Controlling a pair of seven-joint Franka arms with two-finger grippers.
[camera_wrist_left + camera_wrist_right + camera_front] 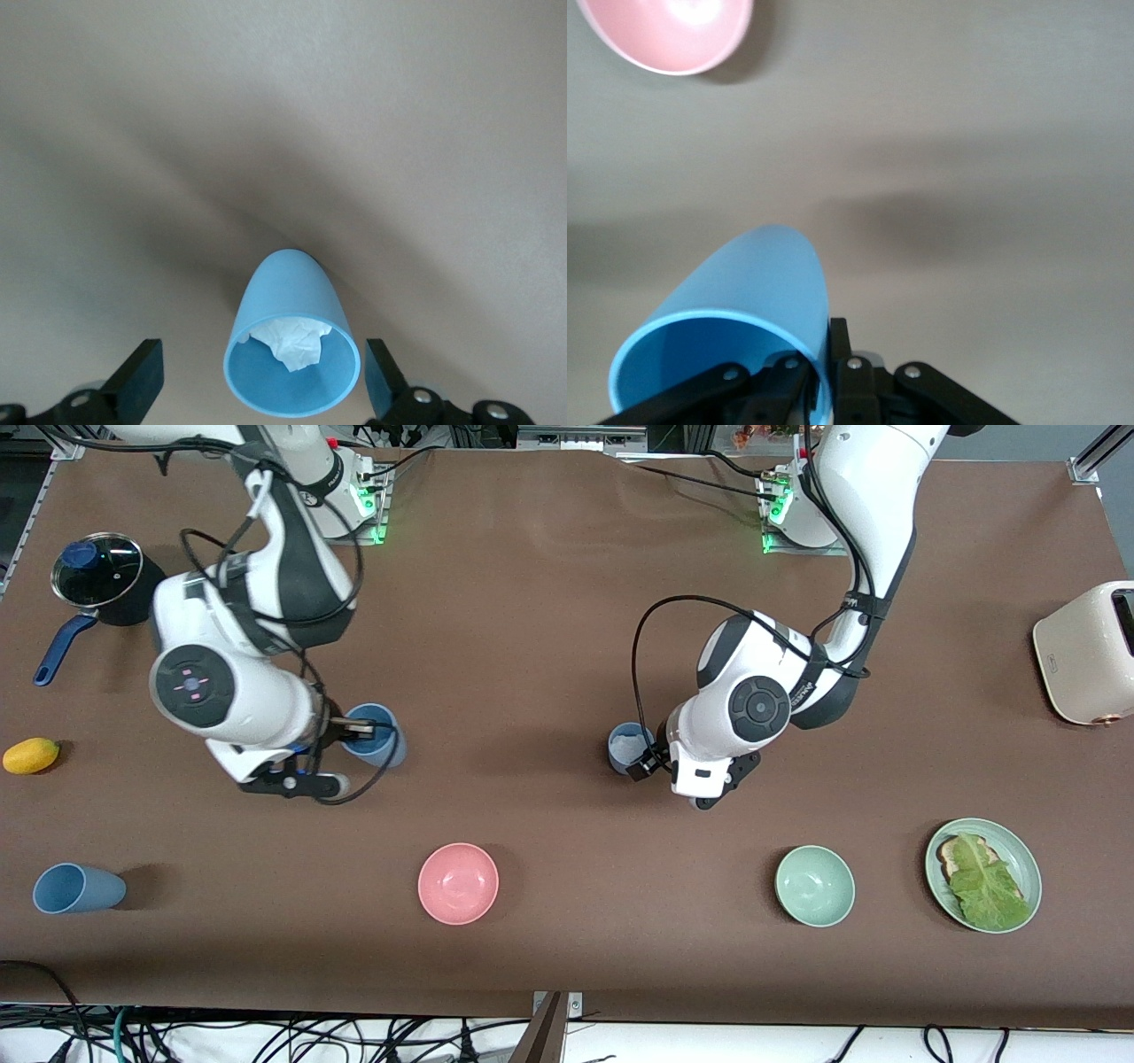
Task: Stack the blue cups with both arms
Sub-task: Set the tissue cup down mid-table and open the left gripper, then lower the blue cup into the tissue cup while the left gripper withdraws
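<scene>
Pink bowl (458, 883) sits nearest. Right gripper (354, 731) pinches the sky-blue cup (376, 735) by its rim; left gripper (645, 766), fingers spread wide, straddles the upright tissue-holding cup (629, 746), at three o'clock from the held one.

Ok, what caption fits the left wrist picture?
Open left pincer around an upright blue cup with crumpled white tissue inside, on the brown table.
</scene>
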